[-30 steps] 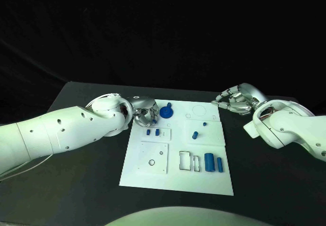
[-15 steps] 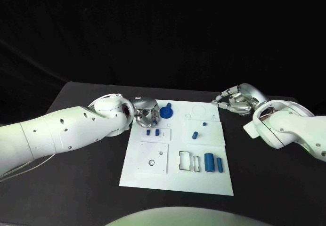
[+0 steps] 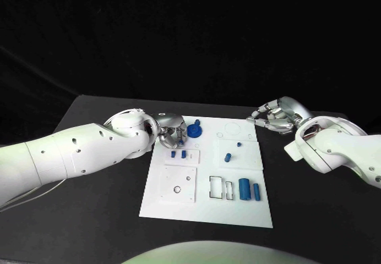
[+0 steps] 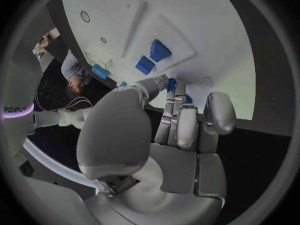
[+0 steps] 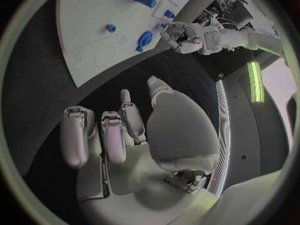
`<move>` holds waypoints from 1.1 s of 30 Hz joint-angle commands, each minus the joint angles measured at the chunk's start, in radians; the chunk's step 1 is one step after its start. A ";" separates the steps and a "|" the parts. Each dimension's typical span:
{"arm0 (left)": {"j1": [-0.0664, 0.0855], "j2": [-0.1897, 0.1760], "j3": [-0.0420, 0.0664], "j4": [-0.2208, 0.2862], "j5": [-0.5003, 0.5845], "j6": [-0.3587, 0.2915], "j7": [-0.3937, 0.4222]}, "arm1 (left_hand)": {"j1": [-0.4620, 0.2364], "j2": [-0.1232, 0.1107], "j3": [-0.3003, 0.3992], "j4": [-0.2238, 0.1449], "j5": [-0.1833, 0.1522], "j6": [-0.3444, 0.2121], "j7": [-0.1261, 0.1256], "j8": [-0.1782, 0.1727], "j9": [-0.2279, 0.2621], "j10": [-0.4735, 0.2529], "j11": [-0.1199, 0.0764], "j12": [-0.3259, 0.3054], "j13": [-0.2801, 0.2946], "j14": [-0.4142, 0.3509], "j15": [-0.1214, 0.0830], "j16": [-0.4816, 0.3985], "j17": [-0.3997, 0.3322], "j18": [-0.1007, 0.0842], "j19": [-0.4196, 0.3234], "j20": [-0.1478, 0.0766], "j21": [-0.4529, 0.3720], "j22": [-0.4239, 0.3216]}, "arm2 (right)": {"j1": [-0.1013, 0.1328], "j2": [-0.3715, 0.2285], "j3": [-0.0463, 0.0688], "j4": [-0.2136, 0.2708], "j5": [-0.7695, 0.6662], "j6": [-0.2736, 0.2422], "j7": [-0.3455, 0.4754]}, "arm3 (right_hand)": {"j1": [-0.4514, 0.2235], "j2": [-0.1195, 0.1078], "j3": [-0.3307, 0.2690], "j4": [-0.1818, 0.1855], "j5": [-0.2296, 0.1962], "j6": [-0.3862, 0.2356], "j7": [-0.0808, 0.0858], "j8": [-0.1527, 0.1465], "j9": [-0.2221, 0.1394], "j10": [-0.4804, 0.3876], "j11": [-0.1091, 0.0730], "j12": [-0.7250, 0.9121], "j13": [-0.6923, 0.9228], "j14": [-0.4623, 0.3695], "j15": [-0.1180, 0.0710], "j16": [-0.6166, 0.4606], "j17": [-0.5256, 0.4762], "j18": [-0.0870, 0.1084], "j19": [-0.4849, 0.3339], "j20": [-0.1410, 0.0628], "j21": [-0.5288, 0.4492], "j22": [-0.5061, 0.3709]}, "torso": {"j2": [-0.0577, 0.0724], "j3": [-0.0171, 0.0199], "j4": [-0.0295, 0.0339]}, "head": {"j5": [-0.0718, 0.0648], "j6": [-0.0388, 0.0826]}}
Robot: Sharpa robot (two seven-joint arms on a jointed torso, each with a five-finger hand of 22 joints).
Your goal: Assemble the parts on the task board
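The white task board (image 3: 206, 206) lies in the middle of the black table. My left hand (image 3: 170, 133) hovers at the board's far left corner, fingers drawn together right beside the round blue part (image 3: 194, 131). In the left wrist view, blue (image 4: 170, 84) shows between the fingertips (image 4: 178, 87), and I cannot tell whether they touch it. Two small blue blocks (image 3: 179, 155) (image 4: 152, 57) sit just nearer than that hand. A small peg (image 3: 239, 145), a short blue piece (image 3: 228, 158) and two blue cylinders (image 3: 249, 190) lie on the board's right half. My right hand (image 3: 274, 117) hangs off the far right corner, fingers curled in on nothing (image 5: 119, 135).
A white sub-plate (image 3: 180, 184) with holes and a rectangular slot (image 3: 216, 187) take up the board's near half. A circular outline (image 3: 233, 129) marks the far right corner. Black table (image 3: 95, 209) surrounds the board on every side.
My left hand has crept slightly towards the round blue part. The right hand and the parts on the board stay put.
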 commanded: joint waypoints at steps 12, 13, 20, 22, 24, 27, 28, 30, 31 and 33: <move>-0.001 -0.003 -0.004 0.002 -0.001 0.022 -0.012 | -0.011 -0.004 -0.011 0.006 -0.006 -0.064 0.001 -0.051 -0.016 0.000 0.007 -0.035 0.004 -0.010 0.005 -0.012 -0.023 -0.006 -0.013 0.005 -0.010 0.160 | -0.001 -0.001 0.000 0.002 -0.011 0.009 -0.001 | 0.008 0.004 -0.006 0.000 0.003 0.002 -0.002 0.007 0.001 0.004 -0.003 0.000 0.004 0.094 -0.008 -0.003 0.225 0.014 0.031 -0.005 -0.001 0.209 | -0.001 0.0002 0.0002 | 0.001 -0.001; -0.001 -0.003 -0.004 0.002 -0.001 0.019 -0.011 | -0.013 -0.005 -0.012 0.007 -0.005 -0.071 0.002 -0.055 -0.018 -0.002 0.008 -0.039 0.004 -0.011 0.006 -0.012 -0.024 -0.006 -0.013 0.006 -0.010 0.160 | -0.001 -0.001 0.000 0.003 -0.011 0.009 -0.001 | 0.008 0.004 -0.006 0.000 0.003 0.002 -0.002 0.007 0.001 0.004 -0.003 0.000 0.004 0.094 -0.008 -0.003 0.225 0.014 0.031 -0.005 -0.001 0.209 | -0.001 0.0002 0.0002 | 0.001 -0.001; -0.001 -0.004 -0.004 0.002 0.001 0.008 -0.010 | -0.021 -0.012 -0.015 0.012 -0.001 -0.085 0.003 -0.065 -0.022 -0.015 0.016 -0.055 0.003 -0.017 0.012 -0.017 -0.039 -0.005 -0.019 0.009 -0.018 0.157 | -0.001 -0.001 0.000 0.002 -0.010 0.010 -0.004 | 0.008 0.004 -0.006 0.000 0.003 0.002 -0.002 0.007 0.001 0.004 -0.003 0.000 0.004 0.094 -0.008 -0.003 0.225 0.014 0.031 -0.005 -0.001 0.209 | -0.001 0.0002 -0.0005 | 0.002 0.000; -0.001 -0.005 -0.004 0.003 0.002 0.009 -0.011 | -0.023 -0.013 -0.016 0.013 0.000 -0.090 0.002 -0.068 -0.024 -0.016 0.017 -0.057 0.003 -0.020 0.013 -0.018 -0.042 -0.005 -0.019 0.011 -0.018 0.157 | -0.001 -0.001 0.000 0.001 -0.010 0.010 -0.005 | 0.008 0.003 -0.007 0.000 0.002 0.002 -0.002 0.007 0.002 0.002 -0.004 -0.002 0.002 0.094 -0.009 -0.004 0.224 0.014 0.030 -0.005 -0.002 0.209 | -0.001 0.0002 -0.0002 | 0.002 0.000; -0.001 -0.005 -0.004 0.003 0.002 0.010 -0.012 | -0.027 -0.015 -0.019 0.015 0.001 -0.092 0.002 -0.070 -0.025 -0.020 0.019 -0.061 0.003 -0.022 0.015 -0.019 -0.045 -0.005 -0.022 0.012 -0.022 0.156 | -0.001 -0.001 0.000 0.001 -0.009 0.010 -0.006 | 0.008 0.003 -0.007 0.000 0.002 0.002 -0.002 0.007 0.002 0.002 -0.004 -0.002 0.002 0.094 -0.009 -0.004 0.224 0.014 0.030 -0.005 -0.002 0.209 | -0.001 0.0004 -0.0001 | 0.002 0.000; -0.001 -0.005 -0.004 0.004 0.002 0.013 -0.015 | -0.030 -0.017 -0.021 0.017 0.004 -0.096 0.001 -0.072 -0.026 -0.021 0.021 -0.064 0.003 -0.024 0.016 -0.020 -0.047 -0.005 -0.023 0.013 -0.022 0.156 | -0.001 -0.001 0.000 0.000 -0.009 0.010 -0.006 | 0.008 0.003 -0.007 0.000 0.002 0.001 -0.002 0.007 0.002 0.001 -0.004 -0.003 0.000 0.093 -0.009 -0.005 0.223 0.015 0.029 -0.005 -0.005 0.208 | -0.001 0.0005 -0.0001 | 0.002 0.000; -0.001 -0.006 -0.004 0.004 0.002 0.016 -0.016 | -0.032 -0.019 -0.024 0.018 0.006 -0.099 0.000 -0.074 -0.027 -0.023 0.022 -0.066 0.003 -0.026 0.017 -0.022 -0.052 -0.004 -0.026 0.014 -0.027 0.155 | -0.001 -0.001 0.000 0.000 -0.009 0.010 -0.006 | 0.008 0.003 -0.007 0.000 0.002 0.001 -0.002 0.007 0.002 0.001 -0.004 -0.003 0.000 0.093 -0.009 -0.005 0.223 0.015 0.029 -0.005 -0.005 0.208 | -0.001 0.0008 -0.0001 | 0.001 0.000; -0.001 -0.006 -0.004 0.004 0.002 0.020 -0.019 | -0.034 -0.020 -0.026 0.019 0.008 -0.104 -0.001 -0.078 -0.028 -0.026 0.023 -0.070 0.004 -0.029 0.019 -0.023 -0.056 -0.002 -0.031 0.016 -0.035 0.153 | -0.001 -0.001 0.000 0.000 -0.009 0.010 -0.006 | 0.008 0.003 -0.007 0.000 0.002 0.001 -0.002 0.007 0.002 0.001 -0.004 -0.003 0.000 0.093 -0.009 -0.005 0.223 0.015 0.029 -0.005 -0.005 0.208 | -0.001 0.0004 -0.0004 | 0.002 0.000; -0.001 -0.006 -0.004 0.004 0.002 0.021 -0.020 | -0.034 -0.020 -0.026 0.019 0.008 -0.105 -0.001 -0.078 -0.029 -0.026 0.024 -0.070 0.004 -0.031 0.020 -0.024 -0.058 -0.002 -0.032 0.016 -0.037 0.152 | -0.001 -0.001 0.000 0.000 -0.009 0.010 -0.006 | 0.008 0.003 -0.007 0.000 0.002 0.001 -0.002 0.007 0.002 0.001 -0.004 -0.003 0.000 0.093 -0.009 -0.005 0.223 0.015 0.029 -0.005 -0.005 0.208 | -0.001 0.0004 -0.0004 | 0.002 0.000; -0.001 -0.007 -0.004 0.004 0.002 0.023 -0.021 | -0.034 -0.020 -0.027 0.019 0.008 -0.106 -0.001 -0.078 -0.029 -0.026 0.024 -0.071 0.004 -0.031 0.020 -0.024 -0.059 -0.002 -0.033 0.016 -0.038 0.152 | -0.001 -0.001 0.000 0.000 -0.009 0.011 -0.006 | 0.008 0.003 -0.007 0.000 0.002 0.001 -0.002 0.007 0.002 0.001 -0.004 -0.003 0.000 0.093 -0.009 -0.005 0.223 0.015 0.029 -0.005 -0.005 0.208 | -0.001 0.0002 -0.0003 | 0.001 0.000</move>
